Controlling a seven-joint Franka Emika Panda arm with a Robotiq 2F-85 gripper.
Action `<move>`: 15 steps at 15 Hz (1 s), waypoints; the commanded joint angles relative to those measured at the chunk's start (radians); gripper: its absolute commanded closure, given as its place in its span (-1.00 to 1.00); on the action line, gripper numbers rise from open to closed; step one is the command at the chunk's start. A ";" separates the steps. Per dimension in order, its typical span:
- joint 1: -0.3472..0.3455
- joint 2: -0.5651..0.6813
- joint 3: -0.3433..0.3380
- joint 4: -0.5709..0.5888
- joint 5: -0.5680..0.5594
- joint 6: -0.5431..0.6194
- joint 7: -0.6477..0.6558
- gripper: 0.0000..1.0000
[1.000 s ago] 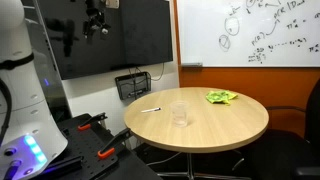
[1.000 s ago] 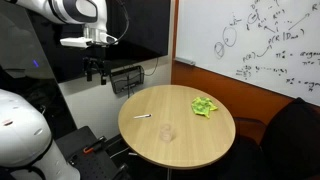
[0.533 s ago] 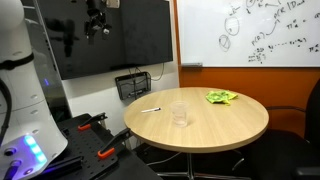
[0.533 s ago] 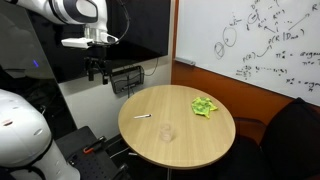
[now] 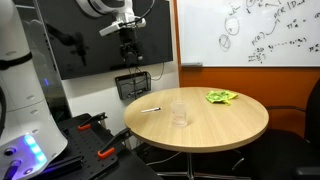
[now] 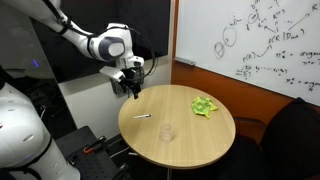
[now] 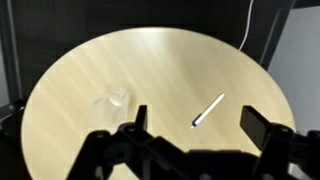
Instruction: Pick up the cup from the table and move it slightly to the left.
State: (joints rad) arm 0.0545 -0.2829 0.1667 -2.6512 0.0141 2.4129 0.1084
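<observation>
A clear plastic cup (image 5: 179, 114) stands upright near the middle of the round wooden table (image 5: 230, 135); it also shows in an exterior view (image 6: 167, 132) and in the wrist view (image 7: 115, 100). My gripper (image 5: 128, 58) hangs open and empty high above the table's far edge, well away from the cup; it also shows in an exterior view (image 6: 133, 91). In the wrist view the gripper (image 7: 196, 120) has its fingers spread wide, with a pen showing between them on the table below.
A white pen (image 7: 208, 110) lies on the table near the gripper's side. A crumpled green object (image 5: 221, 97) lies at the table's far side. A black wire basket (image 5: 133, 85) stands behind the table. A whiteboard (image 5: 250, 30) covers the wall.
The arm has swung from high up by the dark screen toward the table, and the gripper now hangs lower, over the table's edge. The cup, pen and green object have not moved.
</observation>
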 commanded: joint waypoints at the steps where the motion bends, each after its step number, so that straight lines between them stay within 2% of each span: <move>1: -0.051 0.241 -0.022 0.077 -0.135 0.161 0.047 -1.00; 2: -0.073 0.313 -0.032 0.104 -0.223 0.199 0.097 -1.00; 4: -0.062 0.447 -0.087 0.186 -0.290 0.203 0.137 -1.00; 8: -0.021 0.659 -0.163 0.354 -0.263 0.163 0.108 -1.00; 10: 0.001 0.745 -0.188 0.431 -0.254 0.150 0.110 -0.94; 11: 0.004 0.782 -0.192 0.464 -0.239 0.141 0.100 -0.88; 13: 0.021 0.840 -0.211 0.520 -0.231 0.125 0.109 -0.46; 15: 0.033 0.884 -0.227 0.564 -0.225 0.107 0.112 -0.16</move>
State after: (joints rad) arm 0.0523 0.5558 -0.0284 -2.1565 -0.2329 2.5906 0.2039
